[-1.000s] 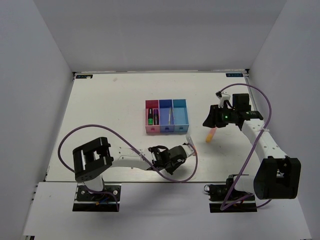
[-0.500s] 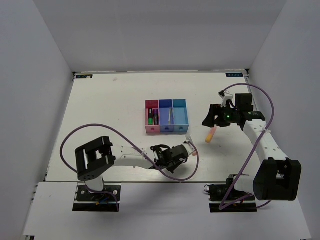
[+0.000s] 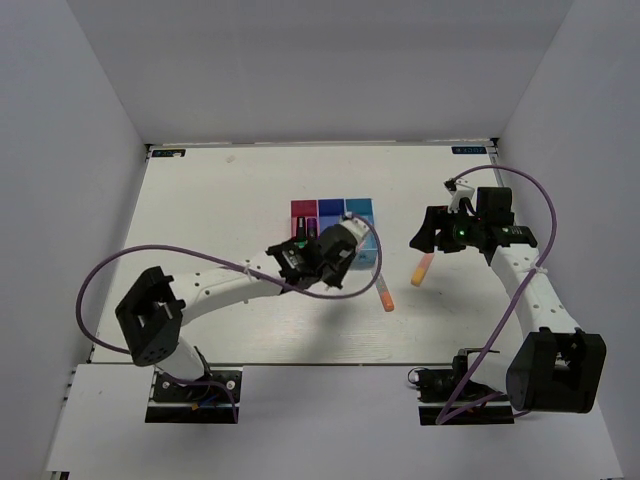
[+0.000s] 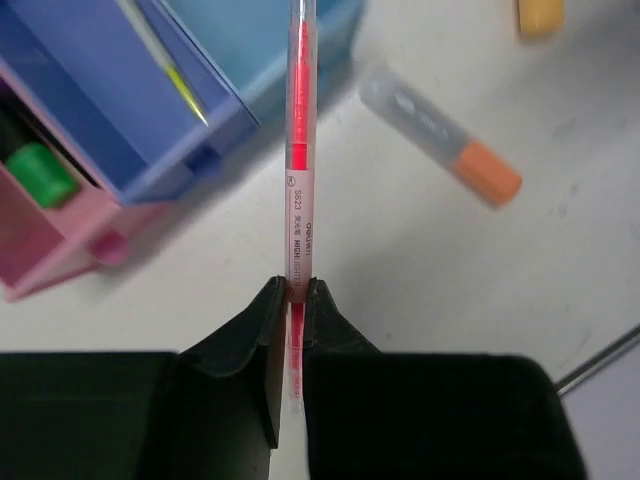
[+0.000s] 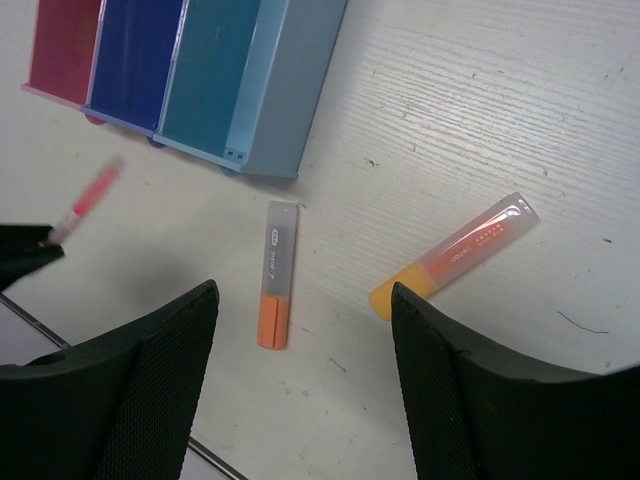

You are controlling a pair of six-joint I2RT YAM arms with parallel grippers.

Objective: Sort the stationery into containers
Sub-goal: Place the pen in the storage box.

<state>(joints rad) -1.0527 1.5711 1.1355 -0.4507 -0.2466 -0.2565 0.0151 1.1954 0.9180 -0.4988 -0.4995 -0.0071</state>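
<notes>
My left gripper (image 4: 296, 292) is shut on a thin pink stick (image 4: 298, 150) and holds it just in front of the joined bins, its far end over the light blue bin (image 4: 260, 40). In the top view this gripper (image 3: 340, 245) covers the bins' front. The blue-purple bin (image 4: 90, 110) holds a thin yellow stick (image 4: 170, 65). The pink bin (image 4: 60, 250) holds a green highlighter (image 4: 40, 172). An orange-grey marker (image 5: 277, 275) and an orange-yellow marker (image 5: 455, 258) lie on the table. My right gripper (image 5: 305, 340) is open above them.
The markers also show in the top view: the orange-grey one (image 3: 384, 292) right of the bins (image 3: 362, 208), the orange-yellow one (image 3: 421, 268) below my right gripper (image 3: 424, 232). Purple cables loop off both arms. White walls close the table's back and sides.
My left arm has swung from near the table's front edge up to the bins, carrying the pink stick. The orange-grey marker stayed on the table. My right arm barely shifted.
</notes>
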